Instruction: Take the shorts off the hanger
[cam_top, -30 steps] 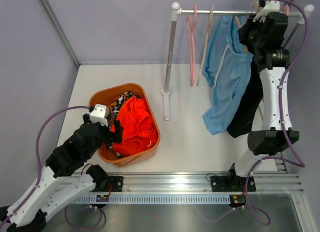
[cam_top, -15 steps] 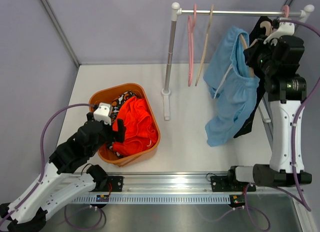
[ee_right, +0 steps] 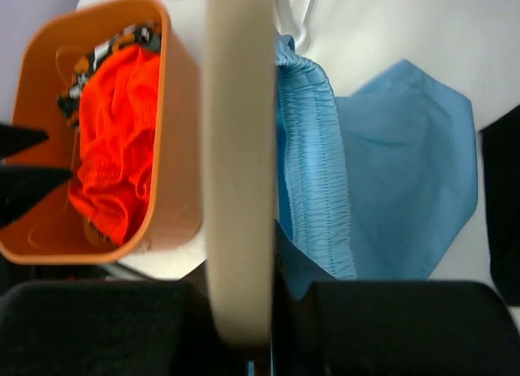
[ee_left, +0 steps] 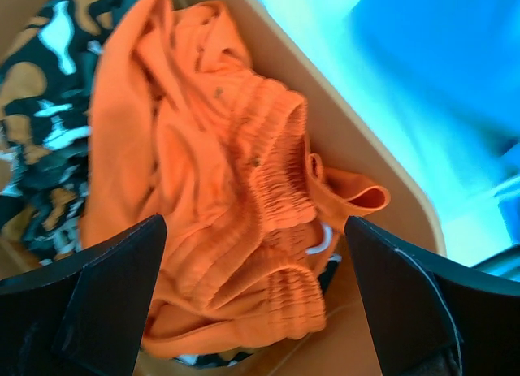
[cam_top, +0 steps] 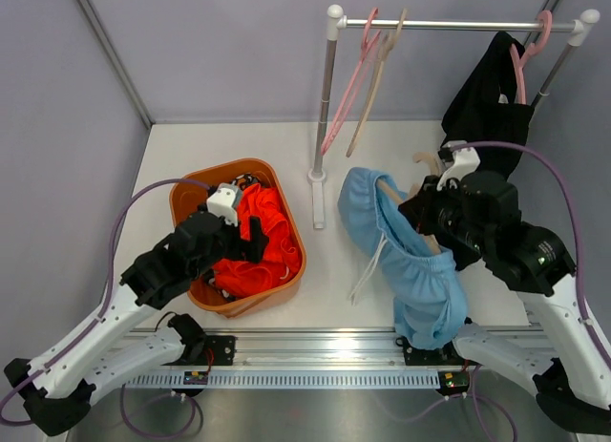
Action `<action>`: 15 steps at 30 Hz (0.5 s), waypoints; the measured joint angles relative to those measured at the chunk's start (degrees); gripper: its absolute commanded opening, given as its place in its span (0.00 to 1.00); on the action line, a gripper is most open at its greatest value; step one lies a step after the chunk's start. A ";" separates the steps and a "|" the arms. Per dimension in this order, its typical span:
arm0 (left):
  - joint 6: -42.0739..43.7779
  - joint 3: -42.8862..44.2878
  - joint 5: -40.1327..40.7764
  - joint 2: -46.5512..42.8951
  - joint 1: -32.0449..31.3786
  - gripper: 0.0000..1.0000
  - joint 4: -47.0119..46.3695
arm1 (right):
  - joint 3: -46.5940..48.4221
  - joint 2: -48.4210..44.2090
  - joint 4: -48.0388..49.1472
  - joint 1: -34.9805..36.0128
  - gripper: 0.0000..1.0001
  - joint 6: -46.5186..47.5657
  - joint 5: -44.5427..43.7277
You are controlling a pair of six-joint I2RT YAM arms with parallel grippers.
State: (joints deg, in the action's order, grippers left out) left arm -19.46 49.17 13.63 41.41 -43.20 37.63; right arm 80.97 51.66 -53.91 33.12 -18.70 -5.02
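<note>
My right gripper (cam_top: 431, 205) is shut on a pale wooden hanger (cam_top: 401, 205) that carries the light blue shorts (cam_top: 415, 270), held off the rail over the table's near middle. In the right wrist view the hanger (ee_right: 240, 149) runs straight up between my fingers, with the blue shorts (ee_right: 390, 173) draped to its right. The black shorts (cam_top: 482, 103) hang from a pink hanger (cam_top: 530, 41) at the rail's right end. My left gripper (cam_top: 250, 234) stands open over the bright orange shorts (ee_left: 219, 189) in the basket, touching nothing. The camouflage shorts (ee_left: 41, 108) lie beside them.
The orange basket (cam_top: 191, 189) sits at the table's left. The white clothes rack (cam_top: 325, 98) stands behind the middle, with an empty pink hanger (cam_top: 348, 98) and an empty wooden hanger (cam_top: 372, 89) tilted on its rail. Grey walls close the left and back.
My right arm has taken the hanger with the blue shorts off the rail and brought it down and toward me. The empty hangers now swing. My left gripper has shifted right over the basket.
</note>
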 measured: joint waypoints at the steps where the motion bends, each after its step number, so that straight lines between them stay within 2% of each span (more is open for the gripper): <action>1: -0.52 0.02 -0.46 0.57 -0.57 0.95 -0.85 | -1.42 -0.57 -0.39 1.55 0.00 -0.74 -0.52; 7: -2.45 3.63 -0.74 6.80 -7.78 0.95 -4.98 | -7.63 -1.40 -1.36 10.56 0.00 -4.76 -4.20; 11: -3.26 8.00 0.48 13.25 -14.01 0.95 -8.76 | -8.15 -0.48 -0.96 15.19 0.00 -6.08 -6.60; 15: -4.46 11.93 1.42 18.51 -16.37 0.96 -13.16 | -7.78 1.95 -0.39 19.37 0.00 -6.62 -9.75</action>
State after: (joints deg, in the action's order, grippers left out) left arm -23.92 61.10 15.05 59.92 -59.57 24.47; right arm 73.19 53.60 -54.30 52.49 -25.32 -14.76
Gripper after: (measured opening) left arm 0.955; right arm 0.153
